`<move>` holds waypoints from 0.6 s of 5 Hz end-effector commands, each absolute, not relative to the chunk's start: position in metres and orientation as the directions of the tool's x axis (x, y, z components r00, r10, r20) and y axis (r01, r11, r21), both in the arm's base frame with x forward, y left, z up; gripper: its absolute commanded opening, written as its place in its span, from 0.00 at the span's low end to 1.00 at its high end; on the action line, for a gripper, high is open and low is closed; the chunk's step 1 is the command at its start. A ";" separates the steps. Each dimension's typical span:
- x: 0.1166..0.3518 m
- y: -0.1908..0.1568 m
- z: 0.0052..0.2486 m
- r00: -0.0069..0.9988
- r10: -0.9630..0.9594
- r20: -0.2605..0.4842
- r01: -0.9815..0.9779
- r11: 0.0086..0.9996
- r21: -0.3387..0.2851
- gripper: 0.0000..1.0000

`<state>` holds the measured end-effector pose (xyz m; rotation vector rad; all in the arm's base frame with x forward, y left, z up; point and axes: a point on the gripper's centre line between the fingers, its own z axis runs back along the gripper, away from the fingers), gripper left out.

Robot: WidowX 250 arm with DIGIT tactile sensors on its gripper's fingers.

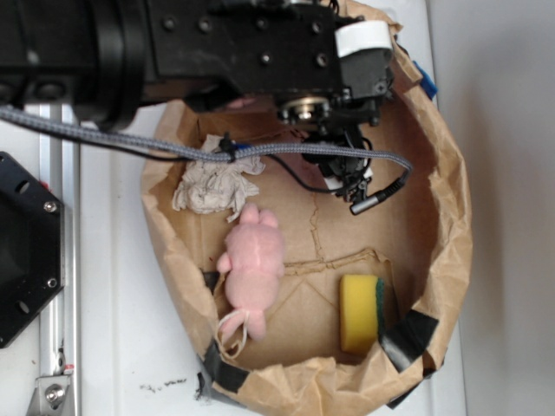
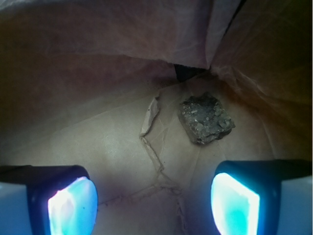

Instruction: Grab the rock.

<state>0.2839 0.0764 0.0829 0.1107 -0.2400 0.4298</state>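
jaws spread above the rock inside the paper bag

the wrist view looks down onto the brown paper floor of the bag (image 2: 98, 142). the rock (image 2: 206, 118), a dark, rough, squarish lump, lies flat on that floor, close to where the bag walls fold together at the far end. the gripper (image 2: 154, 200) hangs over it with its jaws wide apart and nothing between them; the rock sits ahead of the gap, nearer the right-hand pad (image 2: 234, 203), touching neither pad.

from the exterior view the arm (image 1: 217, 43) reaches over the bag's (image 1: 451, 217) upper part and hides the rock. elsewhere in the bag lie a crumpled whitish paper wad (image 1: 212, 186), a pink plush toy (image 1: 251, 269) and a yellow sponge (image 1: 358, 312), all well apart from the gripper (image 1: 347, 178). the bag stands on a white desk (image 1: 113, 286).
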 end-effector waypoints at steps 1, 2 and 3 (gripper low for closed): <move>0.289 0.093 0.079 0.838 0.449 0.309 -0.487 0.872 0.056 1.00; 0.284 0.091 0.076 0.817 0.435 0.380 -0.491 0.869 0.061 1.00; 0.282 0.090 0.076 0.769 0.472 0.432 -0.551 0.831 0.073 1.00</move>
